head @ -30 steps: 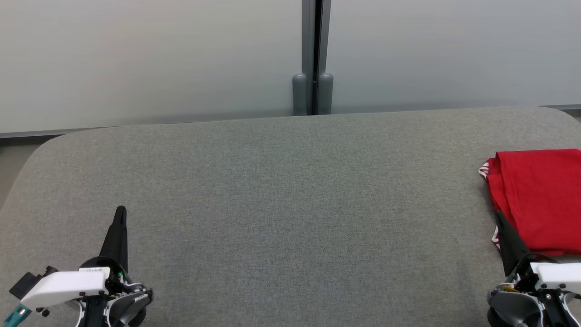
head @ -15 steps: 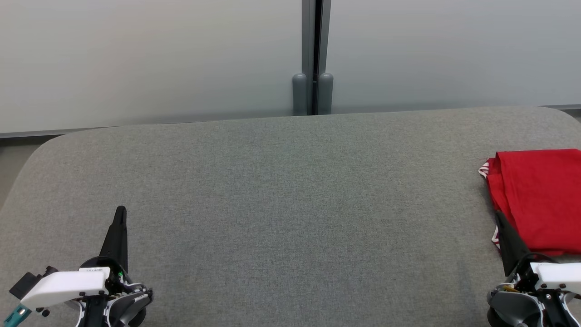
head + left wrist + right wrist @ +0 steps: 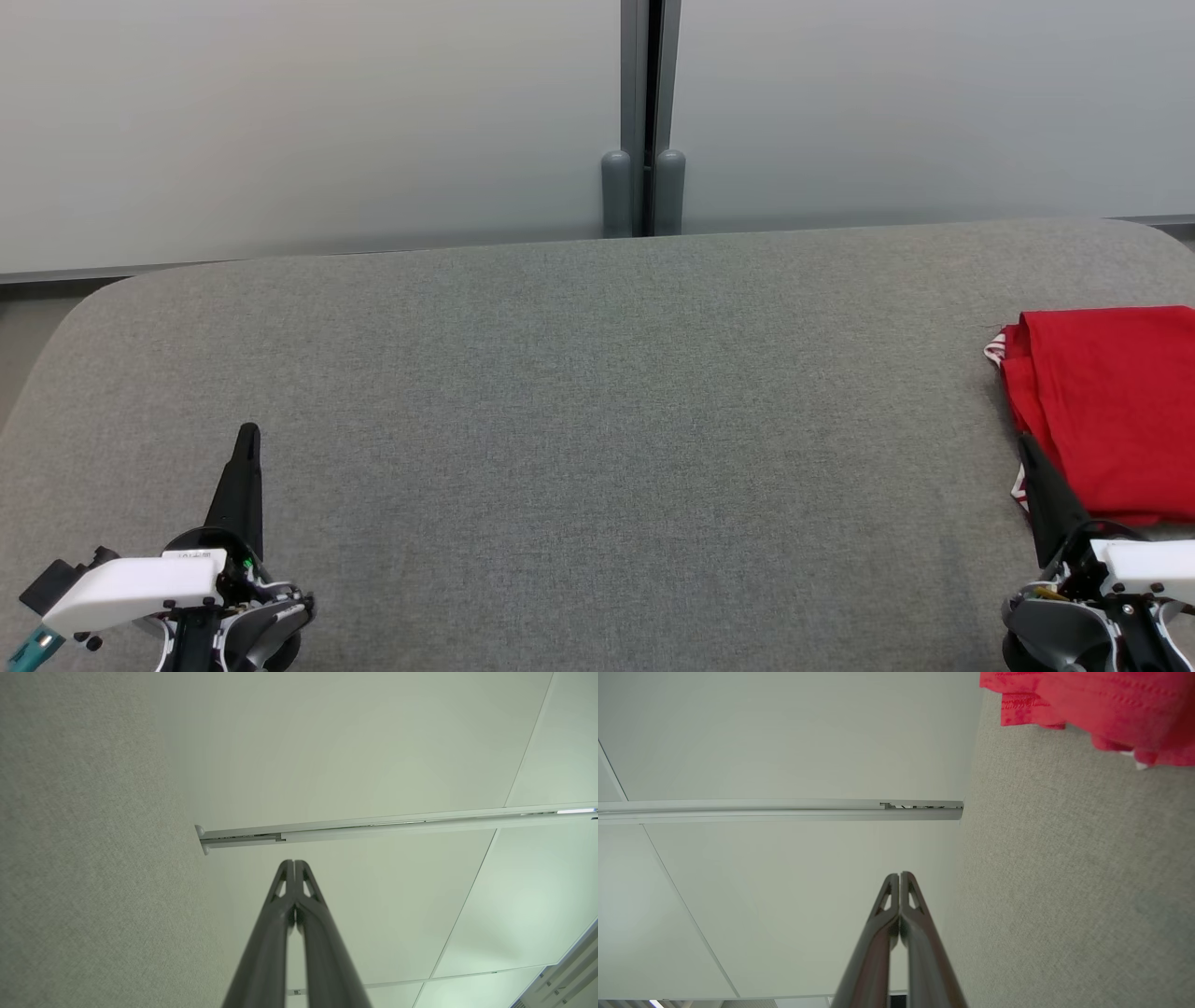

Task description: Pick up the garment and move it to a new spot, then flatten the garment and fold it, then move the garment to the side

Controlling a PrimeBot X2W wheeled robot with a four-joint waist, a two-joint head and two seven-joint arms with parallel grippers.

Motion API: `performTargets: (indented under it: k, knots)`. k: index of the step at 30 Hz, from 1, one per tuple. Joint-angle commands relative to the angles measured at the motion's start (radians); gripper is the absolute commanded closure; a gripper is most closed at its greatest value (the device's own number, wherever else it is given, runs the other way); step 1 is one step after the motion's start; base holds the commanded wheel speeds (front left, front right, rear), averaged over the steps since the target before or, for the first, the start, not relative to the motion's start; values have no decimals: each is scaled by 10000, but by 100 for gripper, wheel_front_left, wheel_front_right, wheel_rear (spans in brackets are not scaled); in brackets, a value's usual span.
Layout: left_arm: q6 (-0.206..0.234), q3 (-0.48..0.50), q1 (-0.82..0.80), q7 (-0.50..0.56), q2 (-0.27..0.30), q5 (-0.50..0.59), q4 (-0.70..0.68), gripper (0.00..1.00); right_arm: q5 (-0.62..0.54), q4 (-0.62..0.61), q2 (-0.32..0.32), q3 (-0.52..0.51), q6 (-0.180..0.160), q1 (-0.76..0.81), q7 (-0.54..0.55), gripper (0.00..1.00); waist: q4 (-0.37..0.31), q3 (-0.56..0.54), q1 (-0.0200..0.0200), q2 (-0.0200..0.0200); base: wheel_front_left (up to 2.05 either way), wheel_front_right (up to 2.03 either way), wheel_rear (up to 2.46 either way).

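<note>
Nothing shifting since prev sec: you're seeing L gripper (image 3: 247,433) & R gripper (image 3: 1025,442) both staying clenched, R sitting beside folded red garment (image 3: 1111,401) on grey table (image 3: 597,420).

Grey fabric-covered table (image 3: 579,420) with rounded corners, wide, in the foreground. Behind it is a pale frosted partition wall (image 3: 308,121) in two panels, joined by a dark grey vertical post (image 3: 644,93) with two rounded caps (image 3: 616,191) at its foot. Light is soft and even.
</note>
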Motion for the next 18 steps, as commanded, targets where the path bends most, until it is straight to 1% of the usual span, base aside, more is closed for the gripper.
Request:
performTargets:
  k: [1,18]
  knots:
    - [-48,38,-130,33,52,-14,0,100,21,-31,-44,-11,0,-81,36,100,0,0,0,-1,0,0,0]
    - [-48,38,-130,33,52,-14,0,100,22,-31,-44,-11,2,-81,34,100,0,0,0,-1,0,0,0]
